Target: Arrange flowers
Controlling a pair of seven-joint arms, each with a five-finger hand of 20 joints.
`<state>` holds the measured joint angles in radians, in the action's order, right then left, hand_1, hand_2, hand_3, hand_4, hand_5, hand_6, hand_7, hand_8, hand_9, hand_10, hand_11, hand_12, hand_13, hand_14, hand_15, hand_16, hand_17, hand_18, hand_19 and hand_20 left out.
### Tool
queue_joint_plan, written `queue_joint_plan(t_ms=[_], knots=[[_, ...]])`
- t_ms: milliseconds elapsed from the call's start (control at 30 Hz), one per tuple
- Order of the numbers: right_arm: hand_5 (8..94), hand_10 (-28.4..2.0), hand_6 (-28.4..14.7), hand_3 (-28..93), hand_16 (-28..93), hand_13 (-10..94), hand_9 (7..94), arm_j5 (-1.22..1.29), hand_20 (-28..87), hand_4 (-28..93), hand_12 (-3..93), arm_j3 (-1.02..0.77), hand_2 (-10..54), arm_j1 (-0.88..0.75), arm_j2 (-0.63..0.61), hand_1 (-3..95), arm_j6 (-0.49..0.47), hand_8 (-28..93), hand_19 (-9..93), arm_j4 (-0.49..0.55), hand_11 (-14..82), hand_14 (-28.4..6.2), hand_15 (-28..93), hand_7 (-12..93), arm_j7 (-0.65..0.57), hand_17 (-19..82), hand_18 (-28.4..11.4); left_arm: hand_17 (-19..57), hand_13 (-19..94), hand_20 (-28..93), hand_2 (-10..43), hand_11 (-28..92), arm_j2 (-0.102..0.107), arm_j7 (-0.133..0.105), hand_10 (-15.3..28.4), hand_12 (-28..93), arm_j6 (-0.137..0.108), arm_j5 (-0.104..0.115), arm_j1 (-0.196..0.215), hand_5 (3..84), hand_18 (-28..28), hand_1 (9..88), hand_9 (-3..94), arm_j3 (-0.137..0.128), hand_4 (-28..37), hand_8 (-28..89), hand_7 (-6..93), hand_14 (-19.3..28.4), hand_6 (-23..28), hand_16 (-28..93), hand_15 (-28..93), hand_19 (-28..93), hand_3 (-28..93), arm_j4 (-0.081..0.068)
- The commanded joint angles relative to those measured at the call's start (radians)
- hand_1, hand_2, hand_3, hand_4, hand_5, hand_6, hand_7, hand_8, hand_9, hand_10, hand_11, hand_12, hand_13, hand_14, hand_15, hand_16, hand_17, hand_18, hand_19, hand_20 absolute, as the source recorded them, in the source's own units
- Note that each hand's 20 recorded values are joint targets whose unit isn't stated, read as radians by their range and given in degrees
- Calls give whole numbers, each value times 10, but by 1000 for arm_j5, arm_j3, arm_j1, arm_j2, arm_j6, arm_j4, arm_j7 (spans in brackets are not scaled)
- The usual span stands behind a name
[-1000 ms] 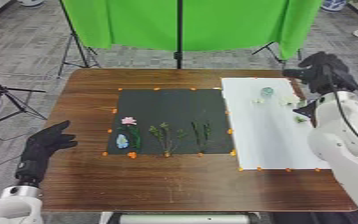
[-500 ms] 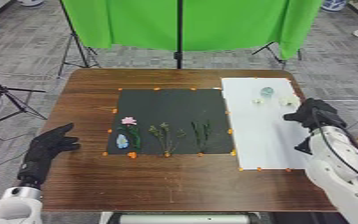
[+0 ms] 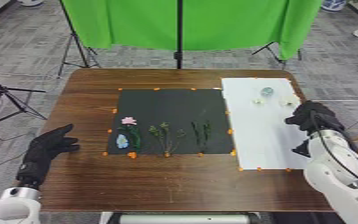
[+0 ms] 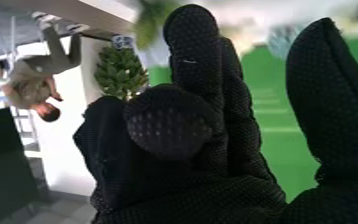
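And here's the table [image 3: 184,187], brown wood with visible grain and a soft sheen! On it, the black mat [image 3: 162,107] looks flat and matt, while the white sheet [image 3: 260,135] looks smooth, like paper. Over to the left hand [image 3: 44,149] and the right hand [image 3: 314,117], both in matt black fabric, and up close in the right wrist view it's a rough mesh weave! Smooth white shells on the arms [image 3: 326,175], softly folded cloth in the green backdrop [image 3: 140,25].

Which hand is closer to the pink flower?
Left. The left hand is left of the pink flower; the right hand is much farther off to its right, at the white sheet.
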<state>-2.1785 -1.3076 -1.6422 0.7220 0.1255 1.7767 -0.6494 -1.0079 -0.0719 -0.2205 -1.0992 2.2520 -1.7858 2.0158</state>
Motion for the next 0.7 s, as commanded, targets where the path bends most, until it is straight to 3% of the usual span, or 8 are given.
queue_joint_plan(t_ms=[33,333,533,700], knots=[[610,-124,5,666,361,884,815,-7,581,-127,293,-21,-95,29,-27,350,65,-80,932,49,331,-36,622,147,23,610,-160,125,476,230,218,267,-4,6,158,139,9,-4,7,452,156,271,523,6,-175,-62,106,210,51,-24,342,263,656,-4],[603,-136,3,668,376,862,777,-113,599,-130,308,8,-95,68,-37,341,1,-84,932,-55,341,-47,632,147,-22,591,-167,125,476,230,219,266,-7,8,158,139,14,-4,6,452,156,272,523,5,-174,-62,108,210,51,-25,341,263,653,-4],[596,-144,1,659,375,850,766,-104,592,-125,308,11,-95,55,-29,331,-68,-83,932,-75,335,-54,636,143,-30,583,-169,125,477,230,218,266,-10,5,158,139,7,0,18,452,156,272,523,-3,-174,-62,107,210,51,-24,342,264,654,1],[593,-147,-1,653,372,846,763,-94,589,-123,307,24,-95,50,-23,326,-109,-82,932,-76,331,-56,636,138,-35,576,-172,126,477,230,218,266,-9,8,158,139,14,-3,6,452,156,271,523,1,-175,-62,108,210,51,-25,342,264,655,-3]])
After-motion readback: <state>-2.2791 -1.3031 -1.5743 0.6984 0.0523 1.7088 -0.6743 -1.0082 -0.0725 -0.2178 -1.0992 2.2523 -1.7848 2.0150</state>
